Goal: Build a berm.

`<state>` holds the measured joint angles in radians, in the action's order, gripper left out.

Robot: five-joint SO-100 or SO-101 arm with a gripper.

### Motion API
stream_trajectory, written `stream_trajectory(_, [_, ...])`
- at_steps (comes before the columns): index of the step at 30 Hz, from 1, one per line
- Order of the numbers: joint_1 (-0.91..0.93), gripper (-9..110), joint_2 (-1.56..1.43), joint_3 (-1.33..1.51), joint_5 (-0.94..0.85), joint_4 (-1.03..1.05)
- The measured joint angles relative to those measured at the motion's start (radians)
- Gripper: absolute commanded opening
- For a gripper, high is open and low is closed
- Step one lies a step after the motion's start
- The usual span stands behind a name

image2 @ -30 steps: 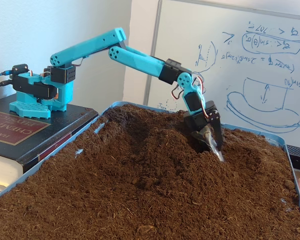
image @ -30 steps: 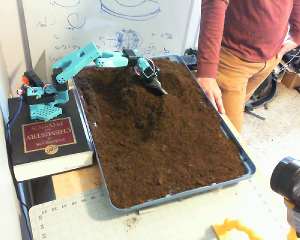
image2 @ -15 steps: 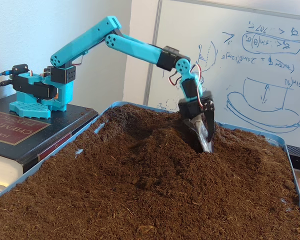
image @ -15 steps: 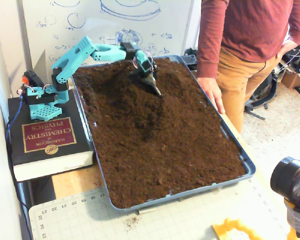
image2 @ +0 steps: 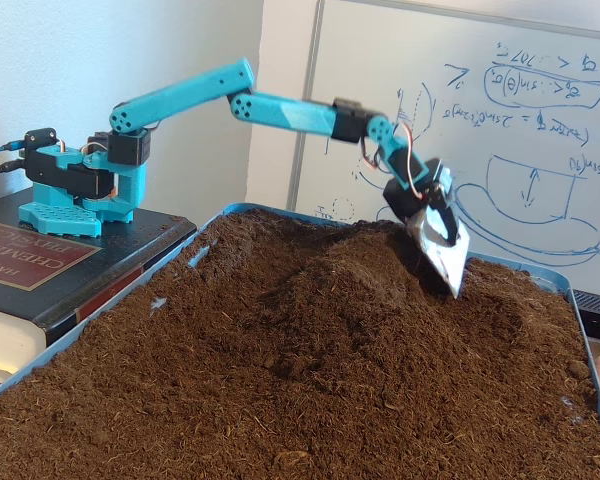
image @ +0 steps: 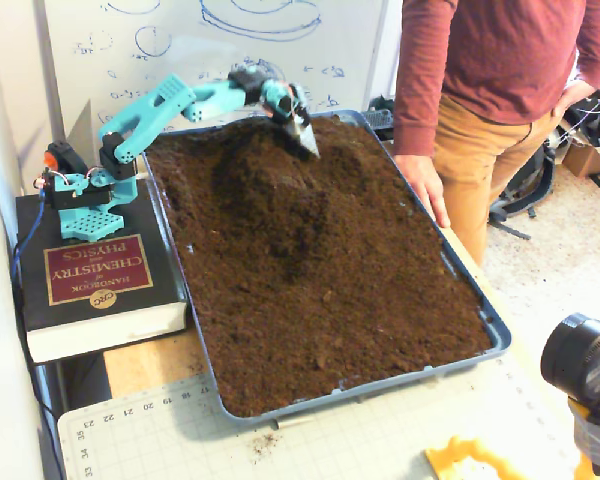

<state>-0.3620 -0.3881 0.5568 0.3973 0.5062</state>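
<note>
A raised mound of dark brown soil, the berm, sits in the far left part of the blue tray and slopes down toward the flatter soil in front. From the low side angle the berm peaks near the tray's back. My gripper is lifted clear of the soil just behind and to the right of the mound's top. It carries a silvery blade at its tip, tilted downward. How the jaws stand around the blade cannot be made out.
A person in a red shirt stands at the tray's right, one hand resting on its rim. The arm's base sits on a thick book left of the tray. A whiteboard stands behind, a camera at front right.
The blade was dug into the soil beside the mound; the arm has since lifted it out and swung it up and toward the back of the tray. The mound looks fuller at its top.
</note>
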Motion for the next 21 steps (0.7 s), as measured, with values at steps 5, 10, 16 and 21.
stream_trajectory(5, [0.000,0,0.066,-0.025,-0.028,-0.098])
stream_trajectory(10, [0.018,0,0.069,-0.026,-0.127,-0.064])
stream_trajectory(16, [0.069,0,0.069,-0.037,-0.155,-0.006])
stream_trajectory(21, [0.091,0,0.069,-0.037,-0.137,-0.003])
